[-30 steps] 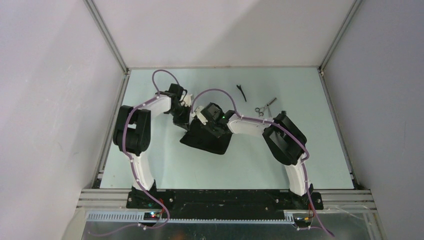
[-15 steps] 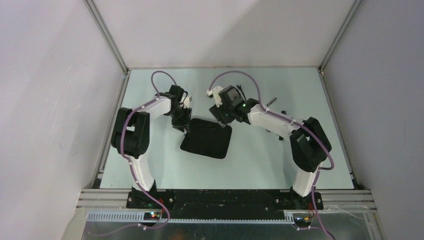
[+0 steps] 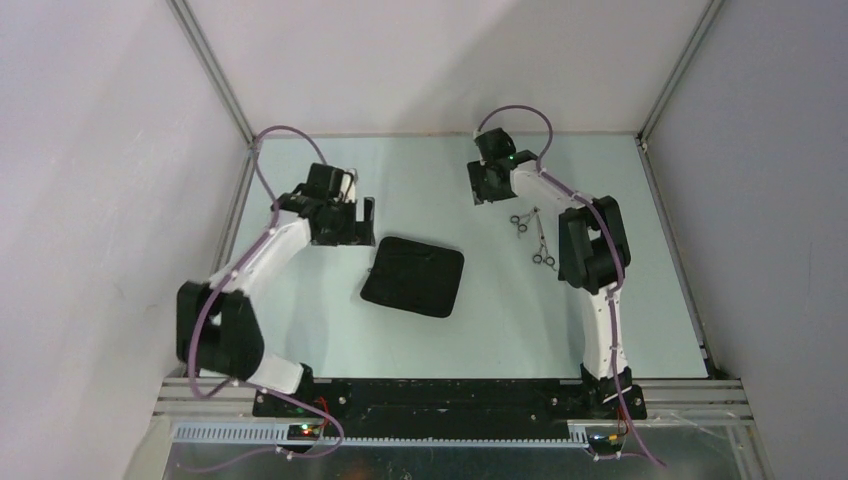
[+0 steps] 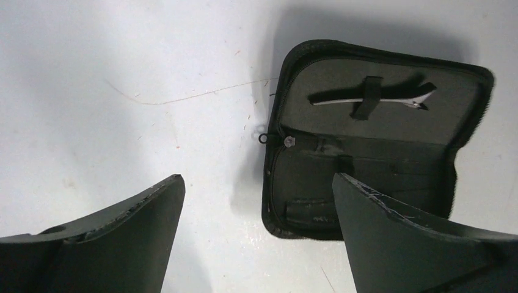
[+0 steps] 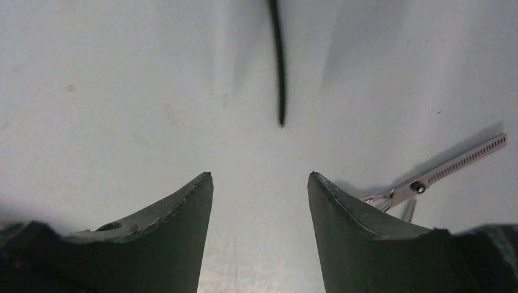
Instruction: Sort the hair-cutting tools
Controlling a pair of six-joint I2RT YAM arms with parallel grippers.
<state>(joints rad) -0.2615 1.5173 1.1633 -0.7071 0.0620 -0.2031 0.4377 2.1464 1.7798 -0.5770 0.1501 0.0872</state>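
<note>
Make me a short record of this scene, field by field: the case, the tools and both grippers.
case: black rectangular zip case, lying open
inside case: slim clip tucked under a strap
loose scissors: silver ring-handled scissors and a second silver pair, right of the case
loose clip: thin black clip, just ahead of the right gripper
left gripper: open, holding nothing, near the case
right gripper: open, holding nothing, beside the scissors
</note>
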